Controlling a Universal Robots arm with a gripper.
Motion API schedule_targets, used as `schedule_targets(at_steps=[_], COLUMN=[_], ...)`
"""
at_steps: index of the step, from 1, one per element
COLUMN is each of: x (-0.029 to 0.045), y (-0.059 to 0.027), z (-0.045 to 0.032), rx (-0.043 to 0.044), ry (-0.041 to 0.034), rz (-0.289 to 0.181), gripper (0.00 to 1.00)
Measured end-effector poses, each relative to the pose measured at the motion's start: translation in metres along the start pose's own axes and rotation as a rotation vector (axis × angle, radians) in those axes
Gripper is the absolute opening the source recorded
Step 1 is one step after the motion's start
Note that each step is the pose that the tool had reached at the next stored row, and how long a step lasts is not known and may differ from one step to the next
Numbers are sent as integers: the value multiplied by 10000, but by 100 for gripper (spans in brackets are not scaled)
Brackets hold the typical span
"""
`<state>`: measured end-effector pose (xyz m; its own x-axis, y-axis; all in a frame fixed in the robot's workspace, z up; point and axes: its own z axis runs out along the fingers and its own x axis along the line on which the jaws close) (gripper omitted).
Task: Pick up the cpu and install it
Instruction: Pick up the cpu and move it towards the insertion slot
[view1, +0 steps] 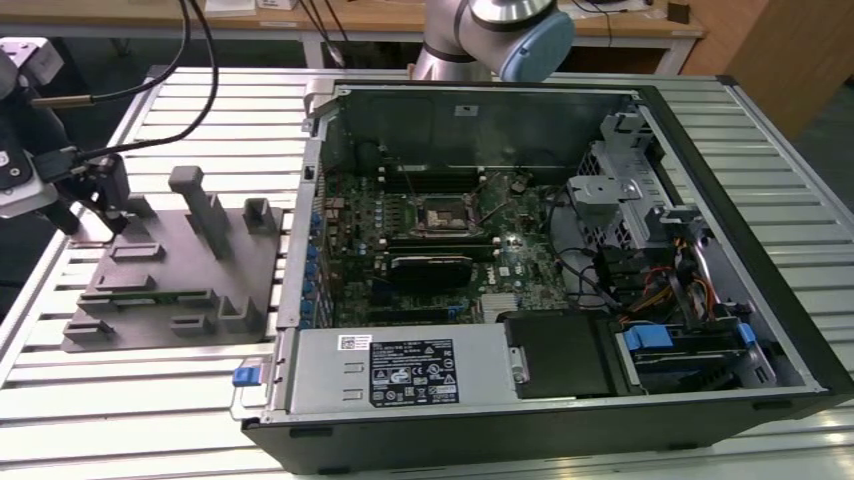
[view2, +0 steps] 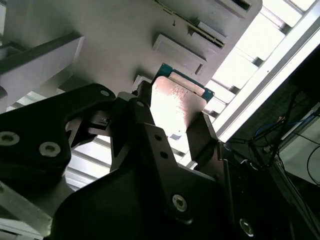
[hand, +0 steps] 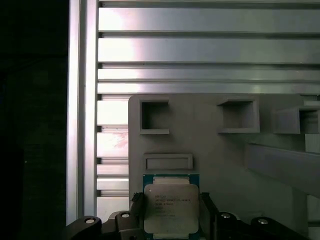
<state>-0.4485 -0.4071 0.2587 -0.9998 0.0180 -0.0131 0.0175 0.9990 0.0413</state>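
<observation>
Counter (view1: 160, 410): silver slatted metal, carrying the case and the tray. Its slats also show in the first wrist view.
Case (view1: 747, 140): black computer tower lying on its side with the side panel off, taking up the exterior view's right and middle.
Arm (view1: 487, 25): its grey base with a pale blue cap stands behind the case, at the far edge of the counter.
Power unit (view1: 400, 370): silver box with labels in the near corner of the case.
Board (view1: 514, 250): green, flat on the floor of the case, with a bundle of coloured wires towards the exterior view's right.
Tray (view1: 174, 270): grey plastic holder with raised posts and pockets, on the counter just beside the case, on the exterior view's left.
Claw (view1: 100, 222): black, low over the far corner of the tray, well apart from the case.
Socket (view1: 445, 215): black-framed square near the middle of the board, nothing in it.
Cpu (hand: 171, 207): silver-topped with a thin green rim, at the tray, between the claw's fingers (hand: 206, 212); seen in both wrist views.
Claw state: narrow, one finger against each opposite edge of the cpu, gripping it. I cannot tell whether the cpu rests on the tray or is raised off it.
</observation>
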Motion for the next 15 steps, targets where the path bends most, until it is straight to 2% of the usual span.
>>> schedule_targets(at_steps=[8, 15], x=[0, -2], y=[1, 5], z=[-19, -114], rx=[1, -1], ry=[2, -1], rz=[0, 0], gripper=[53, 53])
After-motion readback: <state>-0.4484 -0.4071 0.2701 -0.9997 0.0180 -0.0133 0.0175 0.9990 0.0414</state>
